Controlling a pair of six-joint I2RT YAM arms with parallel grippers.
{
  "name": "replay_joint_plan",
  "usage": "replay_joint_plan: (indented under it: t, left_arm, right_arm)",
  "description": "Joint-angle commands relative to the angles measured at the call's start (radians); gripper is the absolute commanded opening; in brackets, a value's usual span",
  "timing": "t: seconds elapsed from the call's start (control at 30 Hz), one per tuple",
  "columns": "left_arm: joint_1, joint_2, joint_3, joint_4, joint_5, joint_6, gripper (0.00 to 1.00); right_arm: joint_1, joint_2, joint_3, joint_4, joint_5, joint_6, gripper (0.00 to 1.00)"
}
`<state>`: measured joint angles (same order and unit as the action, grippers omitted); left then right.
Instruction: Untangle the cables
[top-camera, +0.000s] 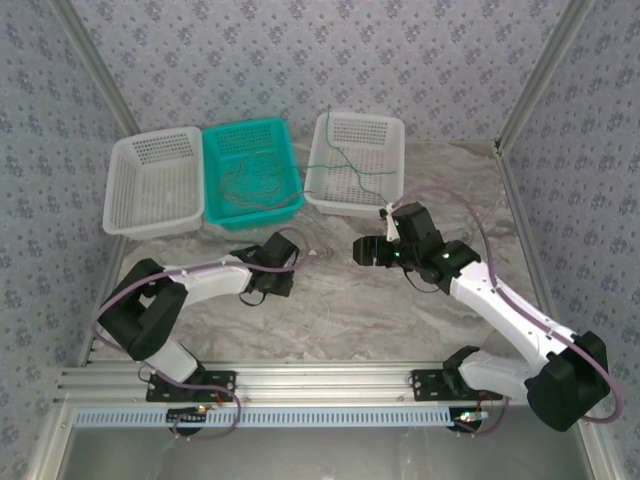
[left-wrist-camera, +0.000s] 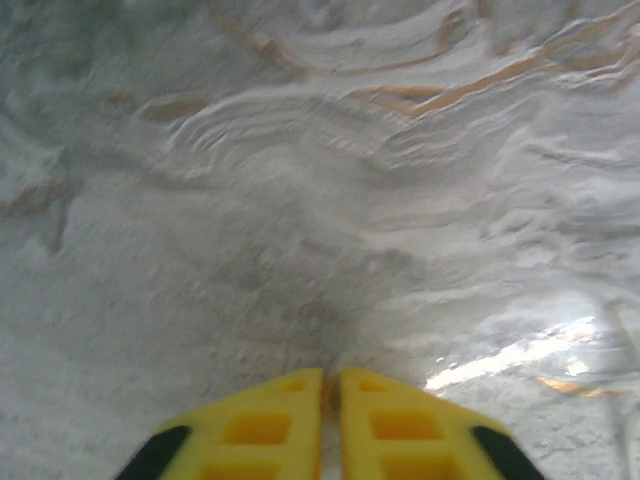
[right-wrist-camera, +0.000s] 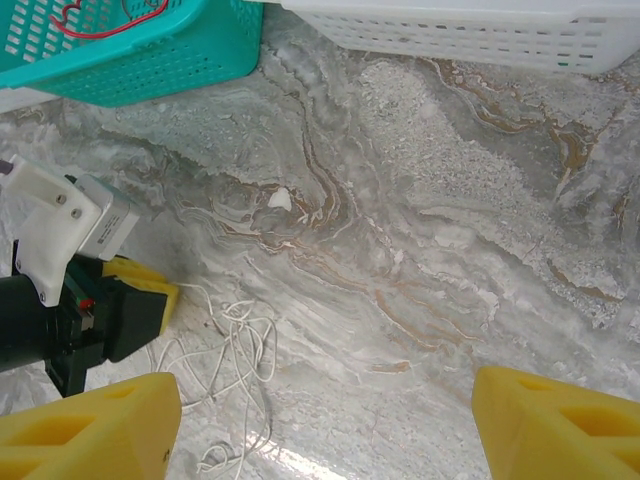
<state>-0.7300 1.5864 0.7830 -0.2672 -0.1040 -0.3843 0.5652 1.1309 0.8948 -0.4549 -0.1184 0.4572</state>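
A tangle of white cable (right-wrist-camera: 235, 345) lies loose on the marble table (right-wrist-camera: 420, 250) between the two grippers. One strand runs right up to the yellow fingertip (right-wrist-camera: 150, 292) of my left gripper (top-camera: 300, 258). In the left wrist view that gripper (left-wrist-camera: 331, 380) is low over the table, its two jaws pressed together with a thin bit pinched at the tips. My right gripper (right-wrist-camera: 325, 430) hovers wide open just right of the tangle, nothing between its fingers; from above it (top-camera: 365, 252) faces the left one. Green and red cables (top-camera: 250, 182) lie coiled in the teal basket, and a green cable (top-camera: 350, 165) hangs over the right white basket.
Three baskets stand in a row at the back: a white one (top-camera: 128, 205), the teal one (top-camera: 245, 128) and another white one (top-camera: 365, 118). In the right wrist view the teal basket (right-wrist-camera: 150, 70) and white basket (right-wrist-camera: 450, 35) are just beyond the grippers. Metal frame posts flank the table.
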Motion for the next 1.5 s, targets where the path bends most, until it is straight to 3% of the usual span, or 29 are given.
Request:
replay_joint_plan:
  t: [0.0, 0.23, 0.47, 0.57, 0.7, 0.9, 0.97, 1.13, 1.17, 1.23, 1.37, 1.47]
  left_arm:
    - [-0.015, 0.059, 0.008, 0.07, 0.011, 0.021, 0.0]
    - [-0.02, -0.069, -0.019, 0.082, -0.014, 0.004, 0.0]
    - [-0.02, -0.284, -0.03, 0.09, 0.026, -0.005, 0.0]
    - [-0.02, -0.327, -0.006, 0.046, 0.03, -0.012, 0.0]
    - [-0.02, -0.385, -0.003, 0.046, 0.06, -0.037, 0.0]
    - [-0.02, -0.468, 0.005, 0.046, 0.104, -0.077, 0.0]
    - [-0.02, -0.494, 0.018, 0.024, 0.108, -0.077, 0.0]
    - [-0.02, -0.551, 0.034, 0.01, 0.132, -0.086, 0.0]
    - [-0.02, -0.563, 0.033, 0.015, 0.136, -0.091, 0.0]
    - [-0.02, -0.584, 0.032, 0.018, 0.134, -0.094, 0.0]
    - [-0.017, -0.63, 0.034, -0.004, 0.093, -0.094, 0.0]
    - [-0.015, -0.674, 0.037, -0.042, 0.043, -0.096, 0.0]
  right_arm:
    - [0.001, 0.012, 0.032, -0.008, -0.009, 0.015, 0.79]
    - [0.02, 0.029, 0.013, 0.02, -0.052, 0.021, 0.79]
    - [0.118, 0.106, -0.071, 0.249, -0.163, 0.114, 0.82]
    - [0.164, 0.167, -0.091, 0.328, -0.161, 0.13, 0.91]
    - [0.199, 0.226, -0.164, 0.561, -0.186, 0.164, 1.0]
    - [0.248, 0.328, -0.201, 0.763, -0.039, 0.191, 1.0]
    - [0.246, 0.36, -0.2, 0.805, 0.006, 0.193, 0.95]
    - [0.248, 0.443, -0.158, 0.888, -0.002, 0.181, 0.91]
    - [0.248, 0.464, -0.143, 0.897, -0.026, 0.181, 0.88]
    - [0.248, 0.502, -0.121, 0.905, -0.055, 0.185, 0.74]
    - [0.248, 0.518, -0.119, 0.914, -0.066, 0.2, 0.42]
    - [0.238, 0.479, -0.135, 0.858, -0.009, 0.189, 0.11]
